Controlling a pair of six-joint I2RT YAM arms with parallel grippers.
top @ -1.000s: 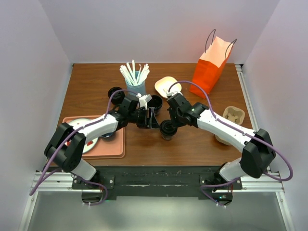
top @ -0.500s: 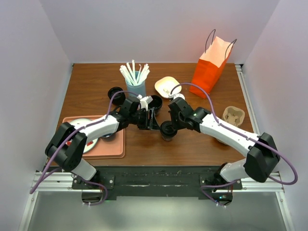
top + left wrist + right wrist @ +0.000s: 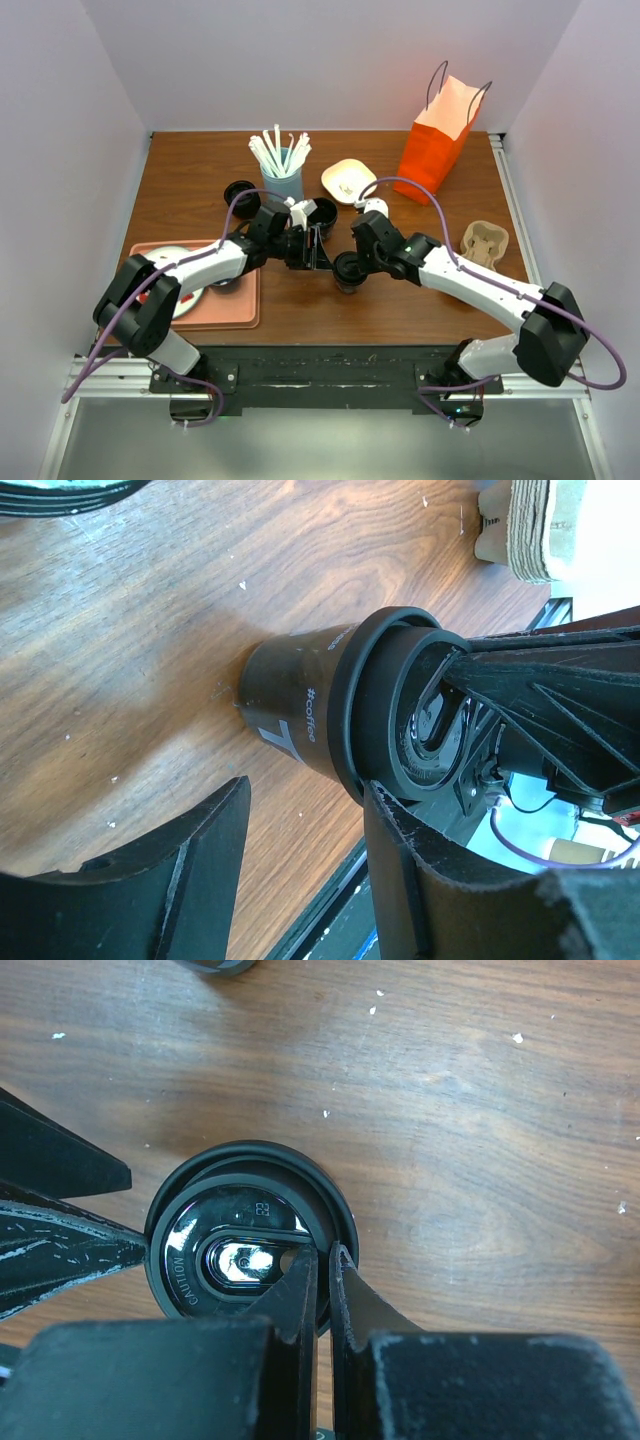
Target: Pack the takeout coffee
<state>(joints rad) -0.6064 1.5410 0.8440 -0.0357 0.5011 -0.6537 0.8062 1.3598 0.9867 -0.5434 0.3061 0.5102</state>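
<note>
Your right elbow swings outward, right end effector [image 3: 322, 1260] closed atop the unbagged takeout coffee [image 3: 350, 268], left end effector [image 3: 305, 795] open beside it.

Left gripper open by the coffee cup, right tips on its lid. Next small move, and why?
Probably ease the left gripper forward so its open fingers straddle the takeout coffee, then close. The cup stands upright just beyond those fingertips, ungripped, while the shut right gripper seems only to rest its tips on the lid near the rim, so nothing holds the body.
</note>
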